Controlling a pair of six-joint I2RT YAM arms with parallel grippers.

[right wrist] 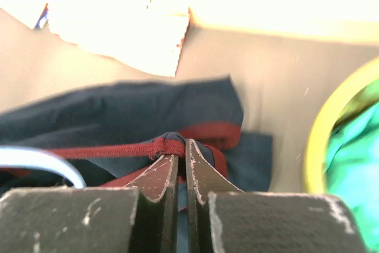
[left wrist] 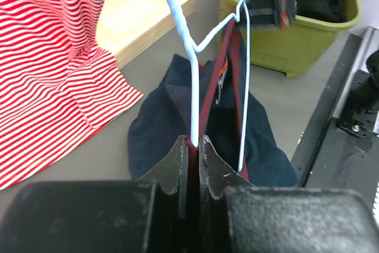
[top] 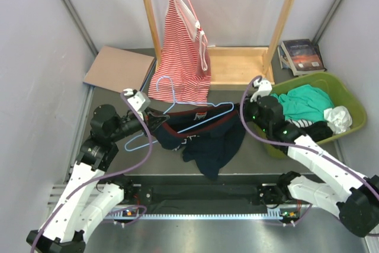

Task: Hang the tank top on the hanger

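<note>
The dark navy tank top point(top: 204, 143) with dark red trim hangs stretched between my two grippers above the table. The light-blue wire hanger point(top: 207, 122) lies across it, hook toward the back. My left gripper point(top: 155, 120) is shut on the red trim, with the hanger wire point(left wrist: 192, 87) running into its jaws; the navy cloth point(left wrist: 160, 122) hangs beyond. My right gripper point(top: 243, 111) is shut on a bunched strap of red trim; the tank top point(right wrist: 118, 117) and a bit of hanger wire point(right wrist: 41, 158) show in its wrist view.
A red-and-white striped top point(top: 180, 45) hangs on a red hanger from a wooden rack point(top: 237, 66) at the back. A green basket point(top: 346, 96) holding a green garment point(top: 305, 99) stands right. Cardboard point(top: 118, 68) lies back left, books point(top: 302, 54) back right.
</note>
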